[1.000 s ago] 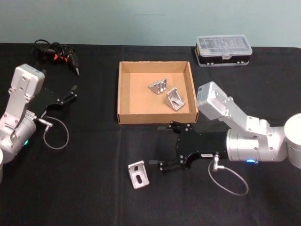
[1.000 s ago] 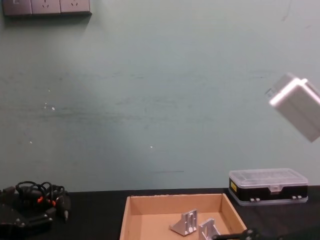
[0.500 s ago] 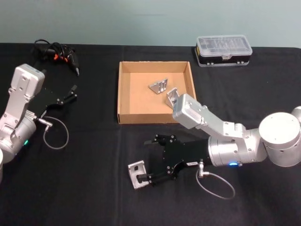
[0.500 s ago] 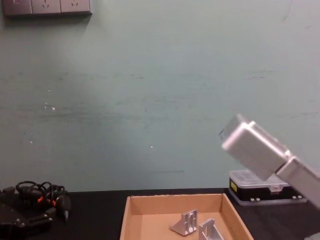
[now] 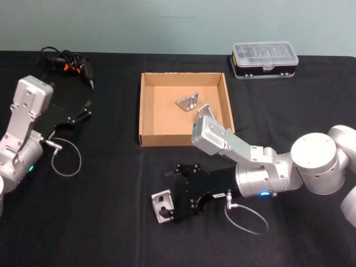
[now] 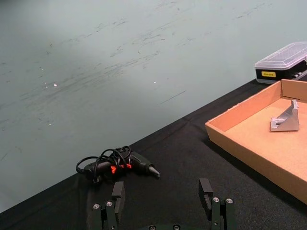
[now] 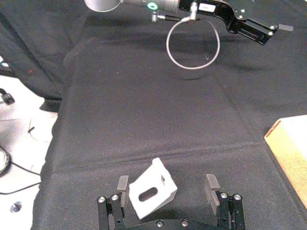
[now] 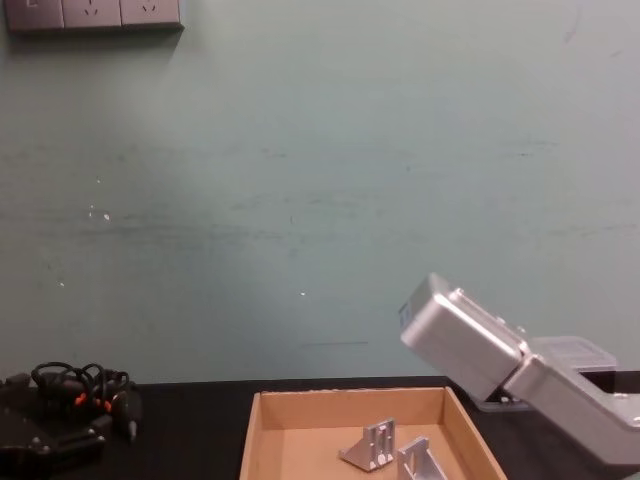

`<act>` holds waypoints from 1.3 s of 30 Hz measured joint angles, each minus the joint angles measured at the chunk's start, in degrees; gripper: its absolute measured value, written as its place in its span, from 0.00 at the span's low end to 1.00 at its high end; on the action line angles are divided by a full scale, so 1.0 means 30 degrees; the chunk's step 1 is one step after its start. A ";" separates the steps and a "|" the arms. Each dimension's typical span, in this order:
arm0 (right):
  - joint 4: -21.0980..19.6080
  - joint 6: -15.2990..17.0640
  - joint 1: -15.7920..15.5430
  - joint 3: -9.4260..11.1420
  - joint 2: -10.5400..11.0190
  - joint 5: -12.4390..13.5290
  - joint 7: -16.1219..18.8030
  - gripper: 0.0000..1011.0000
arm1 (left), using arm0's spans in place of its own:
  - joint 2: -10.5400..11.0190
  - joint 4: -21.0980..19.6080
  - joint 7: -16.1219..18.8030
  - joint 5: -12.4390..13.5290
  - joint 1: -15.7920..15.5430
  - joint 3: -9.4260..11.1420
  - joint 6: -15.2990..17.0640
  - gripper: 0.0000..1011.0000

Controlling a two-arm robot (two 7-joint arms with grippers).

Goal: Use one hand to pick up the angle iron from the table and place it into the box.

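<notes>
Looking at the head view first: the right gripper (image 5: 168, 194) sits low centre of the frame. It's spread wide, with the loose angle iron (image 5: 159, 200) lying on the desk (image 5: 111, 233) between its fingers, nothing pinched yet. The box (image 5: 183, 139) is just above it, mid-frame, with two other brackets (image 5: 189, 102) inside. The left gripper (image 5: 87, 109) is parked near the left edge, also spread.

Left wrist view: the left gripper (image 6: 162, 191) has its fingers standing apart at the bottom, and the box (image 6: 249, 143) is off at the right, so that arm is out of it.

Right wrist view is the useful one. The angle iron (image 7: 152, 194) sits bottom centre, turned at a slant and much nearer one finger (image 7: 123, 184) than the other. I'd squeeze slowly so the far finger nudges it square instead of flipping it, then check it's seated before lifting.

Chest view: the right forearm (image 8: 465, 335) shows at lower right, above the box (image 8: 350, 396). For the drop I'd aim at the bare floor in the box's left part, away from the two brackets.
</notes>
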 joint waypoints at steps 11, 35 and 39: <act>0.1070 -0.0339 0.0564 -0.0627 -0.0381 0.0367 -0.0014 0.99 | 0.0000 0.0000 0.0000 -0.0001 -0.0001 -0.0001 -0.0001 1.00; 0.2029 -0.0602 0.1335 -0.1574 -0.0608 0.1144 -0.0402 0.99 | 0.0000 0.0000 0.0000 0.0001 -0.0001 -0.0001 0.0000 1.00; 0.2111 -0.0683 0.1437 -0.1751 -0.0609 0.1297 -0.0515 0.92 | 0.0000 0.0000 0.0000 0.0000 -0.0001 0.0000 -0.0001 1.00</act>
